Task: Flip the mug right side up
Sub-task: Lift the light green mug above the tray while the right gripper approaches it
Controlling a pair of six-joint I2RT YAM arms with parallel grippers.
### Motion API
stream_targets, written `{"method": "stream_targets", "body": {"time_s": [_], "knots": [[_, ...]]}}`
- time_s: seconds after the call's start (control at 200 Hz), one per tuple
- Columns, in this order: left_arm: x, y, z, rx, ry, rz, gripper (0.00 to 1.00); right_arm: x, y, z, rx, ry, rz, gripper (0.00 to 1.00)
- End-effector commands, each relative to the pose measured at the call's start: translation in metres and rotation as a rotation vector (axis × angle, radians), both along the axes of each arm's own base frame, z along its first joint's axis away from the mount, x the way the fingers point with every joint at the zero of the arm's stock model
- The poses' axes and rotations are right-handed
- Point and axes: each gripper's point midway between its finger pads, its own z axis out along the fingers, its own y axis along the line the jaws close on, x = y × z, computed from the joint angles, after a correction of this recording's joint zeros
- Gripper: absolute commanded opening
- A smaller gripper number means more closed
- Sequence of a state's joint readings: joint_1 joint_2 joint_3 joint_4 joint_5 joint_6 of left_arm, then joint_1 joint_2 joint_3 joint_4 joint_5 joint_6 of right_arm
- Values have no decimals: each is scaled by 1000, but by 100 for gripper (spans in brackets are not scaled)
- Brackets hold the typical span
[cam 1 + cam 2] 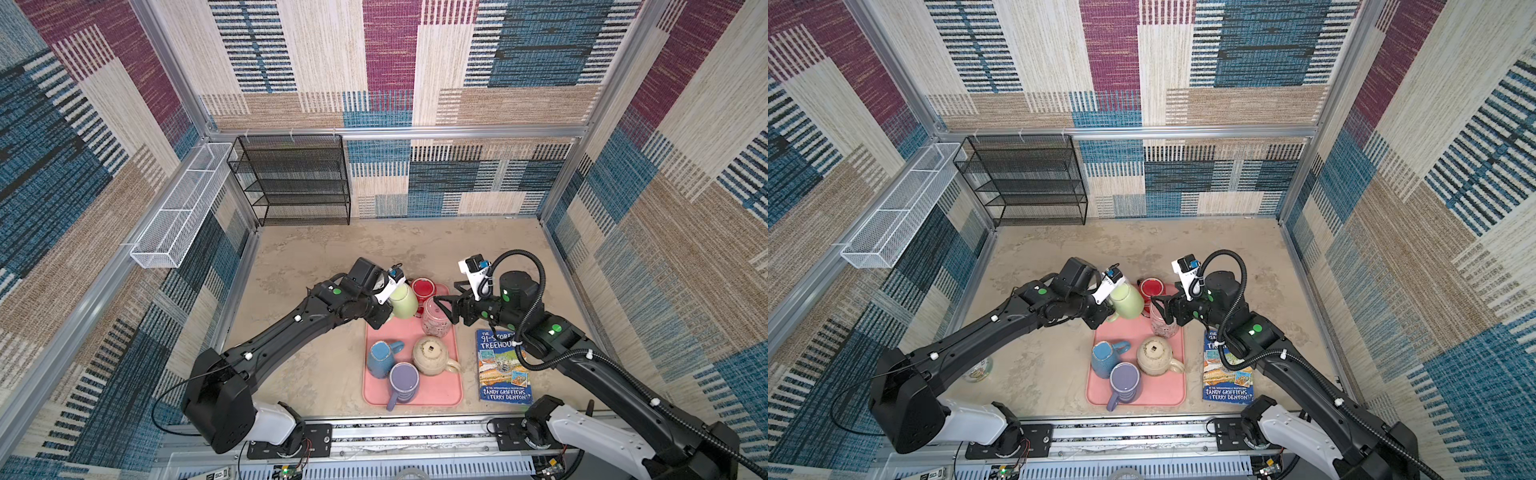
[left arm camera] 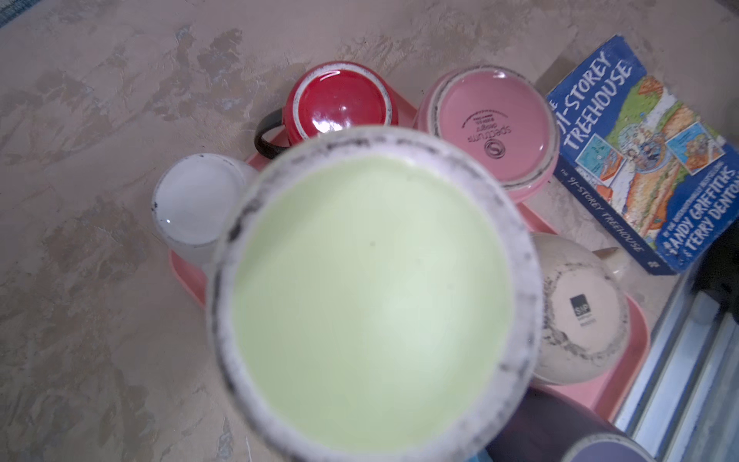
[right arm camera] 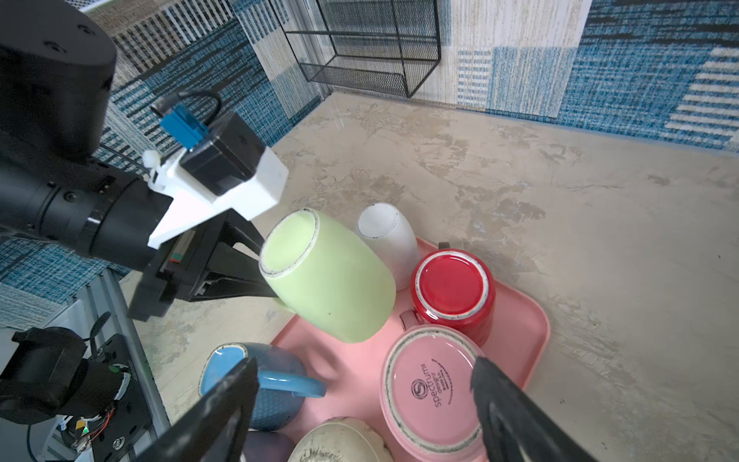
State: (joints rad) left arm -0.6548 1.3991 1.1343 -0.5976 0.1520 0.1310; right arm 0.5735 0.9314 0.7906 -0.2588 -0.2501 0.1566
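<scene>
My left gripper (image 3: 267, 276) is shut on the pale green mug (image 1: 403, 301) (image 3: 332, 280) and holds it tilted above the far left of the pink tray (image 1: 440, 399). The mug's base points up and back toward the left wrist camera, where the base (image 2: 372, 300) fills the view. Its mouth faces down toward the tray. The grip point is hidden behind the mug body. My right gripper (image 1: 442, 309) (image 3: 364, 368) stands open just above an upside-down pink mug (image 1: 436, 322) (image 3: 432, 392), touching nothing.
Also on the tray are an upside-down red mug (image 1: 424, 289), a white cup (image 3: 384, 232), a beige mug (image 1: 432, 355), a blue mug (image 1: 382, 357) and a purple mug (image 1: 404, 382). A book (image 1: 503, 370) lies to the tray's right. A black mesh shelf (image 1: 299, 178) stands at the back wall.
</scene>
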Motion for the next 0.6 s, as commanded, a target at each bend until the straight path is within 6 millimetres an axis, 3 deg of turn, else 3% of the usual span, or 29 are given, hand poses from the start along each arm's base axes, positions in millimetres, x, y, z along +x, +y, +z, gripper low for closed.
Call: {"method": "stream_targets", "body": {"time_s": [0.0,0.295,0.466,0.591], "knots": [[5,-10,32,-136,-45,16,0,-12,6,12,72,-14,57,87],[11,-1,108,-528,-99,65,0,-63,22,19,277,-43,291,92],[13,-8,146,-764,-134,16,0,-72,31,17,369,-40,371,92],[15,-18,171,-891,-134,-36,0,-70,36,29,432,-73,398,92]]}}
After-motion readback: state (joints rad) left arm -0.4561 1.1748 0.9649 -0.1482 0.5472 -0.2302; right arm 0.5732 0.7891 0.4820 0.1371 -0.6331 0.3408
